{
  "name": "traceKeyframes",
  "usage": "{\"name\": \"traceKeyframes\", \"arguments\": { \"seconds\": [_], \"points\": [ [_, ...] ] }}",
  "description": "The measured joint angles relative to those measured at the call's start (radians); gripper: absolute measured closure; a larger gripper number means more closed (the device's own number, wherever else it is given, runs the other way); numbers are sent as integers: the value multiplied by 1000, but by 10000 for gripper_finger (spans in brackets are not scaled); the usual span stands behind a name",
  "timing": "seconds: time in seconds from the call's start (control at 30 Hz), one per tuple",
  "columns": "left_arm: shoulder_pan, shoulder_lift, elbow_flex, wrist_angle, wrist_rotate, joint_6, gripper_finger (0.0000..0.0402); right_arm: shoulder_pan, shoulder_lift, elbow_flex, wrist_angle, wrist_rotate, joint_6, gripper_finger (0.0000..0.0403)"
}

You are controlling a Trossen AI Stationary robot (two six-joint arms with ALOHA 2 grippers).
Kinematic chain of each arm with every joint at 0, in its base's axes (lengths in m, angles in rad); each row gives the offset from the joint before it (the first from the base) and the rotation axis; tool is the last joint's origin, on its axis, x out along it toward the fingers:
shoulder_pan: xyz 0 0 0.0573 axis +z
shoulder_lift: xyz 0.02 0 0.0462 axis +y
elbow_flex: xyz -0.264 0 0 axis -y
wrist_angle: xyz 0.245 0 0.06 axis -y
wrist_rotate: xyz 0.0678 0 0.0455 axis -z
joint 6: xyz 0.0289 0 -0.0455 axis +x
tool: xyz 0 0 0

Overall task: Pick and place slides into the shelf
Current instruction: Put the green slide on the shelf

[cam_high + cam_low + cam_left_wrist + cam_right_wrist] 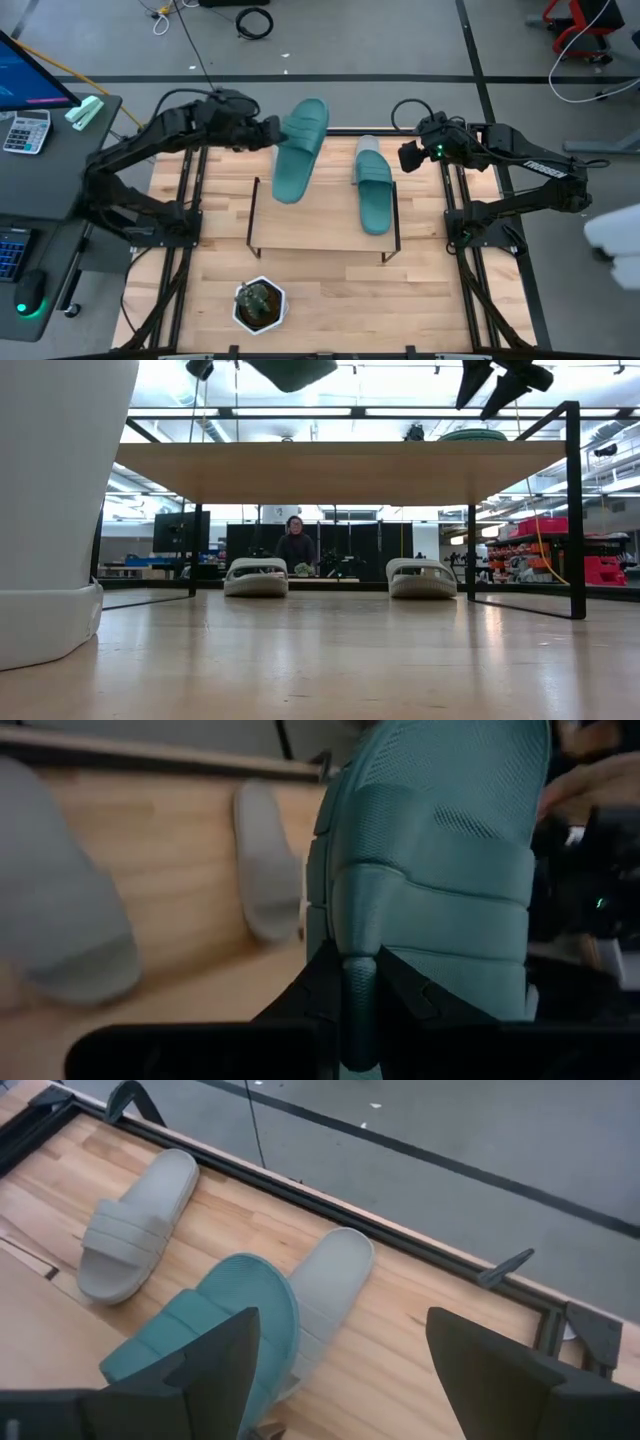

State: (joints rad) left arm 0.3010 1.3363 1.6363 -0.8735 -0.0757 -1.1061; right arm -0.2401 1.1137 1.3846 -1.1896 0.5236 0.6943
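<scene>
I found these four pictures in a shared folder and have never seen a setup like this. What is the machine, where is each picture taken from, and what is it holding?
It is a robot with two dark arms at a wooden table, each ending in a two-finger gripper. One picture looks straight down, one looks level from the tabletop, and two come from cameras on the wrists.

On the table stands a low shelf with a wooden top and black wire legs. One teal slide lies on it. The left gripper is shut on the other teal slide and holds it in the air over the shelf's far left part. The right gripper is open, beside the slide on the shelf.

Two grey slides lie on the table at its far side. A potted plant stands near the front.
</scene>
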Motion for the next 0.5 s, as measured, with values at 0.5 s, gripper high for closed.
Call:
{"name": "traceKeyframes", "arguments": {
  "seconds": [0.5],
  "points": [
    [-168,247,47,-29,-222,-356,368,0,0,0,0,97,-197,110]
  ]
}}
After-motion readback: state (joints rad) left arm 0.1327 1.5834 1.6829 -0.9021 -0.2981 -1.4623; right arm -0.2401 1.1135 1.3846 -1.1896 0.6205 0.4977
